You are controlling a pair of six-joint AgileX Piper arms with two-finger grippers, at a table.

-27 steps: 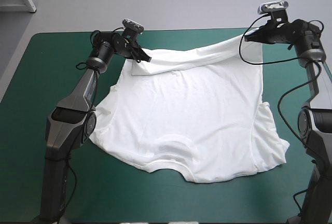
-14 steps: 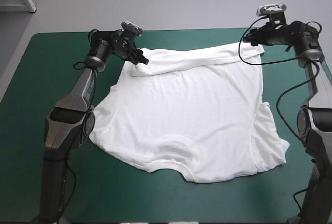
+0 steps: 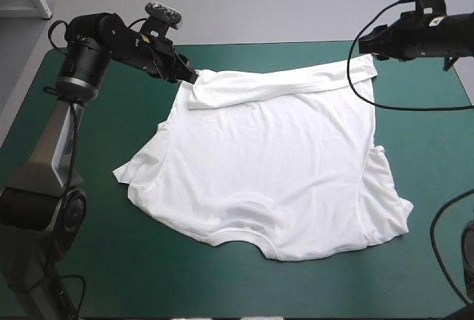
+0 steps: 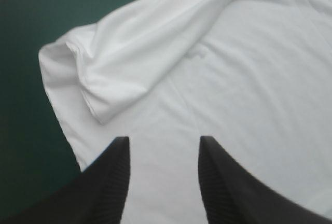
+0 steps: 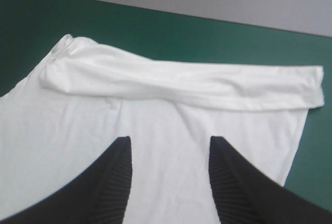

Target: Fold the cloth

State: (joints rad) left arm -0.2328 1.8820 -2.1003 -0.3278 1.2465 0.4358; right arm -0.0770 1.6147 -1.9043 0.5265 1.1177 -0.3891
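Both of our arms have risen and swung outward since just before, and the far hem they were carrying now lies on the cloth. We see the white short-sleeved cotton T-shirt spread flat on the teal-green table cover, near the middle of the table and toward its right side. Its neck opening points at the near edge, and 1 sleeve lies out to each side. Farther back, the hem is turned over toward us in 1 long folded band across the shirt's far end. Our left gripper hangs at that band's left corner, its 2 black curved fingers standing apart over white cloth. Our right gripper hovers above the band's right end, its 2 fingers likewise spread, nothing held between them.
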